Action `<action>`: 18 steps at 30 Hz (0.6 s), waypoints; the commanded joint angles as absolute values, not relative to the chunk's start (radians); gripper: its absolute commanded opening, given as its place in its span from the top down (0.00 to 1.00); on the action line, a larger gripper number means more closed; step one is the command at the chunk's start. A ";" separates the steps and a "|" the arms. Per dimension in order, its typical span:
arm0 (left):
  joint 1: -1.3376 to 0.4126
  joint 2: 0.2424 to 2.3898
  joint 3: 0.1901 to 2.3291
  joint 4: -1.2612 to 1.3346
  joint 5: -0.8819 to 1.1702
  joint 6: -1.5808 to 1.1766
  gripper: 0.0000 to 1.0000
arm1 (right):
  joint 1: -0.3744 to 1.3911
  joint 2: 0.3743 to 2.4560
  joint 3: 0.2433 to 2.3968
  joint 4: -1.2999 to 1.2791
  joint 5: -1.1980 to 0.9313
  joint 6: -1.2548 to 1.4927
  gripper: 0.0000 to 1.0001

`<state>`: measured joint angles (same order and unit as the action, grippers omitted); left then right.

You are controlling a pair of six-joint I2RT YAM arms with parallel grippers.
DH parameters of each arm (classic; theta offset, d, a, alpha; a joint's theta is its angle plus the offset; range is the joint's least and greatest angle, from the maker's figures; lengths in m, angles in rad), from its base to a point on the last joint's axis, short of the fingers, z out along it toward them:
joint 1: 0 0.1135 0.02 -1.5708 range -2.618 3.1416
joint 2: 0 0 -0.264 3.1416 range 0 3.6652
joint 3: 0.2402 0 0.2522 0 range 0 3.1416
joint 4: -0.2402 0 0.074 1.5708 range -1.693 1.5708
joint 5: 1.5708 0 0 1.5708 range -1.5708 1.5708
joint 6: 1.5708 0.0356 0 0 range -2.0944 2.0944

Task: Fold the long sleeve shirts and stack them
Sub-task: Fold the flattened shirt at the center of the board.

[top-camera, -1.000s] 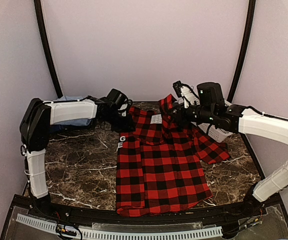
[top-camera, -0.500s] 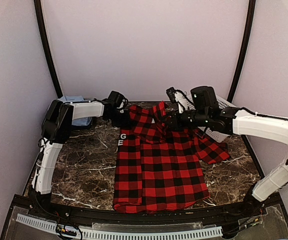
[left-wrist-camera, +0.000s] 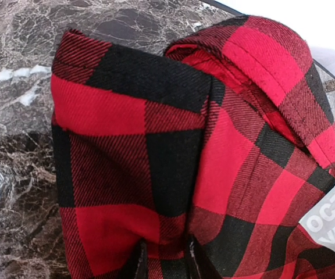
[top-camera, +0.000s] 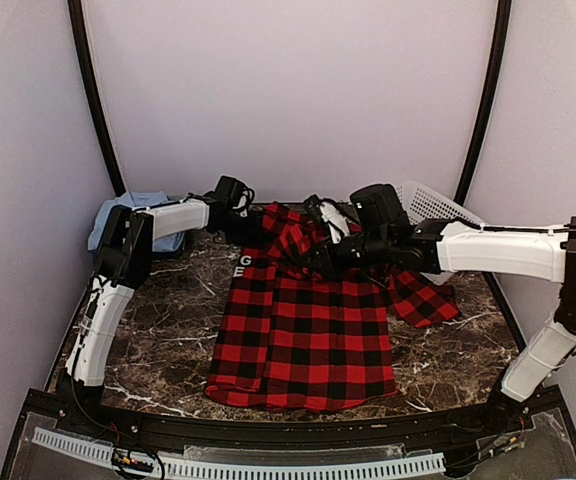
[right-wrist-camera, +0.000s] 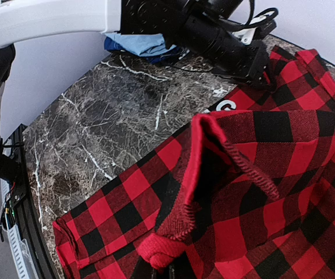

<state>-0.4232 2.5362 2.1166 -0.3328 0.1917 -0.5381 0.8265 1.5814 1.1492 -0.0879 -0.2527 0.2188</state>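
Observation:
The red-and-black buffalo-check flannel shirt (top-camera: 303, 325) lies spread on the marble table (top-camera: 158, 320), collar end at the back. My left gripper (top-camera: 251, 227) is shut on the shirt's back-left shoulder; in the left wrist view the cloth (left-wrist-camera: 156, 145) bunches between the finger tips (left-wrist-camera: 166, 258). My right gripper (top-camera: 320, 256) is shut on a fold near the collar, lifted a little; the right wrist view shows the pinched red hem (right-wrist-camera: 163, 250). A light blue shirt (top-camera: 128, 212) lies at the back left, with darker blue cloth (right-wrist-camera: 156, 55) under it.
A white plastic mesh basket (top-camera: 433, 208) stands at the back right behind my right arm. One flannel sleeve (top-camera: 423, 298) trails to the right. The curved black table rim (top-camera: 288, 425) runs along the front. Walls close in on three sides.
My right gripper moved left with the shirt's top; the whole flannel slid left and its lower hem skewed leftward. The basket and the light blue shirt are now more exposed.

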 commanded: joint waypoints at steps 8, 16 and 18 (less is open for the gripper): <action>-0.408 2.433 2.095 -0.424 0.290 -0.502 0.72 | 0.937 1.744 1.240 -0.088 -0.284 0.251 1.00; -0.408 2.307 1.995 -0.441 0.284 -0.495 0.71 | 1.001 1.848 1.287 -0.104 -0.295 0.252 1.00; -0.408 2.276 1.961 -0.450 0.277 -0.494 0.70 | 1.012 1.868 1.287 -0.107 -0.300 0.252 1.00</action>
<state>-0.4141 2.4126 2.0117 -0.4068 0.2771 -0.5114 0.9852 1.8355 1.2583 -0.1154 -0.2768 0.2447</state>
